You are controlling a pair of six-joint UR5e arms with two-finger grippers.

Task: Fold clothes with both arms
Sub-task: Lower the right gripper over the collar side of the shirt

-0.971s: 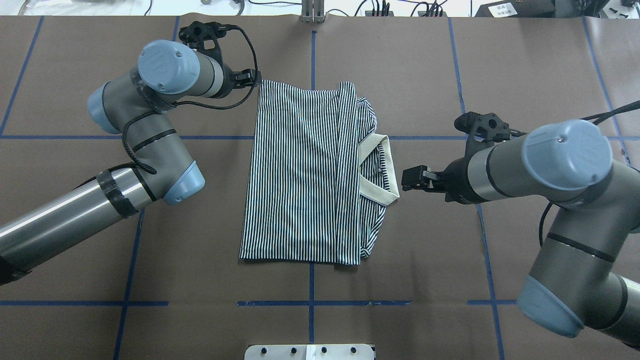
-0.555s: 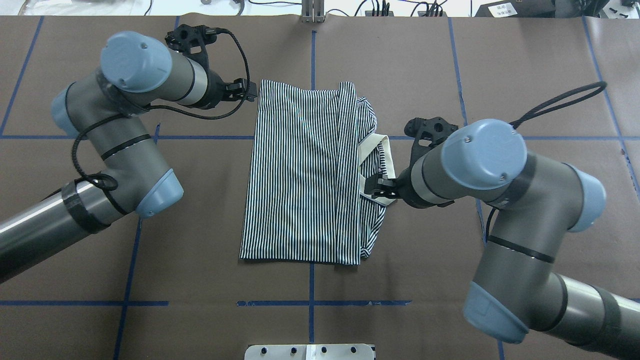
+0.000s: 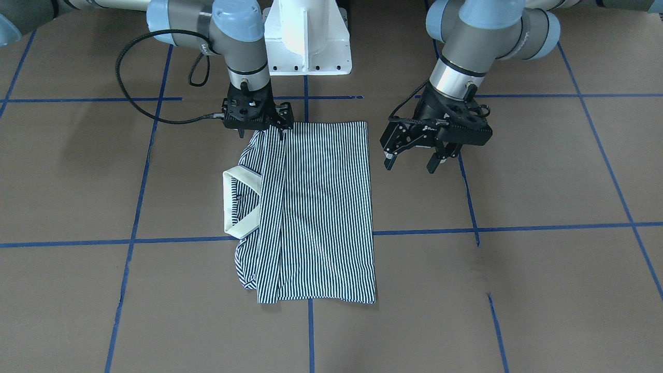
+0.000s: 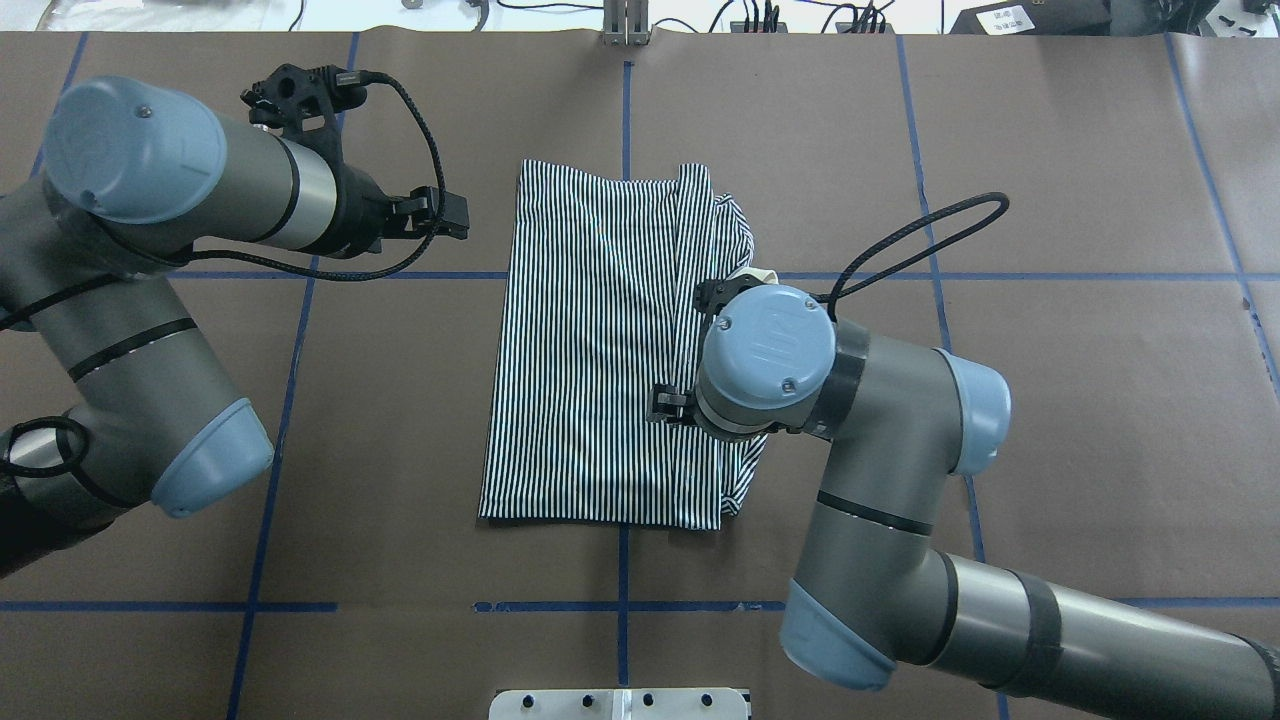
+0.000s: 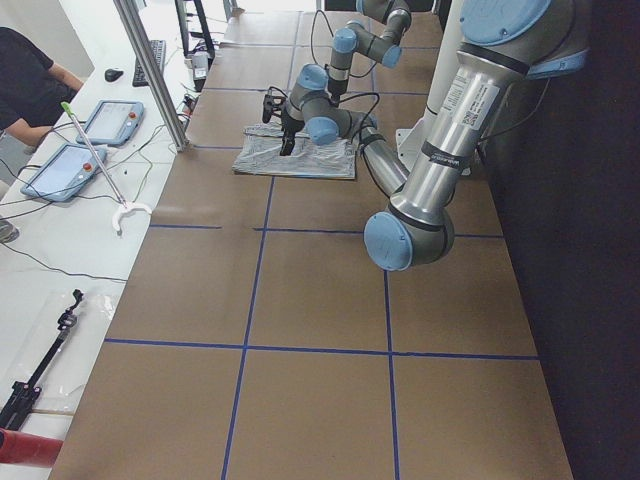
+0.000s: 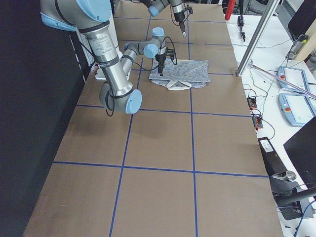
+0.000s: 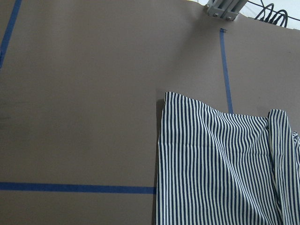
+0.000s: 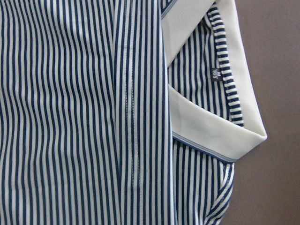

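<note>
The striped polo shirt (image 4: 590,350) lies flat on the brown table, folded into a long rectangle, and shows again as the shirt (image 3: 321,207) in the front-facing view. Its cream collar (image 3: 228,202) sticks out on my right side; the right wrist view shows the collar (image 8: 211,131) close up. My right gripper (image 3: 262,133) hangs open above the shirt's near end, its wrist covering part of the collar in the overhead view, where the right gripper (image 4: 662,405) barely shows. My left gripper (image 3: 411,165) is open and empty, off the cloth to its left; overhead, the left gripper (image 4: 455,215) is near the far-left corner.
The white pedestal base (image 3: 305,41) stands at the robot's edge of the table. Blue tape lines (image 4: 625,100) grid the brown surface. A metal bracket (image 4: 625,25) sits at the far edge. Two tablets (image 5: 85,140) are at a side bench.
My right arm swung from beside the collar to over the shirt's near half. My left gripper drew back leftward from the shirt's far-left corner. The shirt lies as before.
</note>
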